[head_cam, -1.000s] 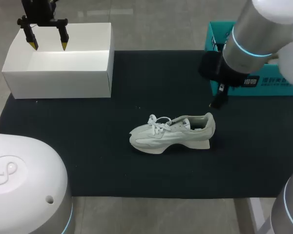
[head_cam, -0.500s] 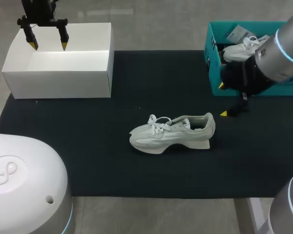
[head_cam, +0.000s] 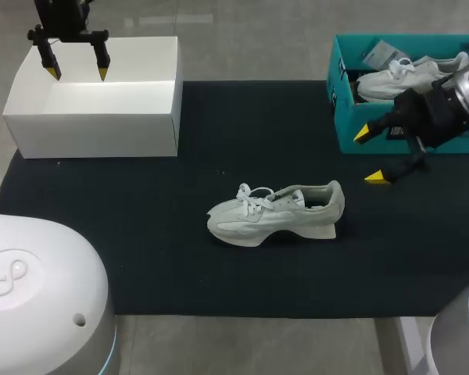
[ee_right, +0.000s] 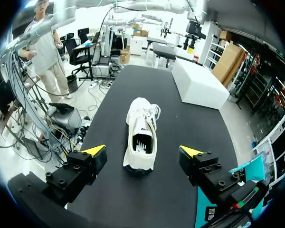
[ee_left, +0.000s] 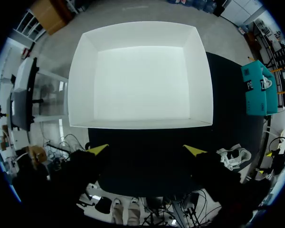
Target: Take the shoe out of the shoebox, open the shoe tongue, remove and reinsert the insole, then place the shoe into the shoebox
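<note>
Got right gripper (head_cam: 369,155) spread wide, nothing clamped, just beside teal box (head_cam: 342,117). Seeing shoe (head_cam: 277,212) ahead of it on black mat (head_cam: 180,258), resting on its sole, heel toward the fingers, well clear. Got left gripper (head_cam: 78,73) spread too, hovering over white shoebox (head_cam: 94,134), nothing between tips.

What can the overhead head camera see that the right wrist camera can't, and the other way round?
Only the head view shows the second white shoe lying inside the teal shoebox. Only the right wrist view looks into the shoe's opening from behind the heel, so the insole shows plainly. Both show the white shoe standing on the black mat, the white box, at least part of the teal shoebox, and the right arm's jaws, open and holding nothing.
</note>
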